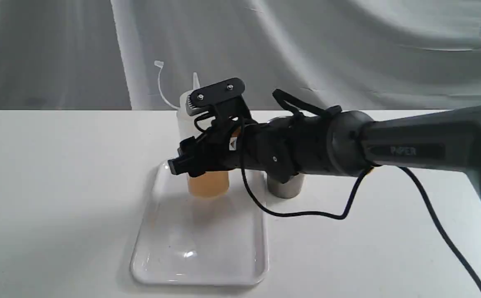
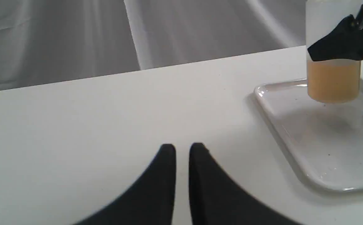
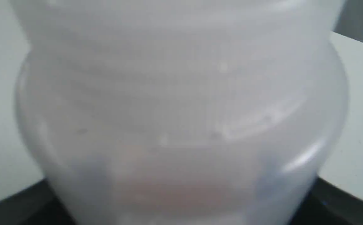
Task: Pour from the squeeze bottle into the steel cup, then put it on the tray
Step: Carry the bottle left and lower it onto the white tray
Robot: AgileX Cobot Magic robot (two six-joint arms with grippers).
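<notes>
The squeeze bottle (image 1: 207, 182) stands upright at the far end of the tray (image 1: 199, 248), amber liquid filling its lower part, nozzle and cap strap pointing up. My right gripper (image 1: 186, 159) reaches in from the right and is shut on the bottle's middle. Whether the bottle's base touches the tray I cannot tell. In the right wrist view the bottle (image 3: 181, 109) fills the picture, with dark fingers (image 3: 334, 203) at its sides. The steel cup (image 1: 285, 186) stands just right of the tray, mostly hidden behind the right arm. My left gripper (image 2: 181, 150) is shut and empty over bare table, left of the tray (image 2: 294, 140) and the bottle (image 2: 333, 81).
A black cable (image 1: 306, 213) hangs from the right arm and loops down to the table in front of the cup. Grey cloth (image 1: 306, 49) hangs behind the white table (image 1: 58, 186). The tray's near half holds nothing.
</notes>
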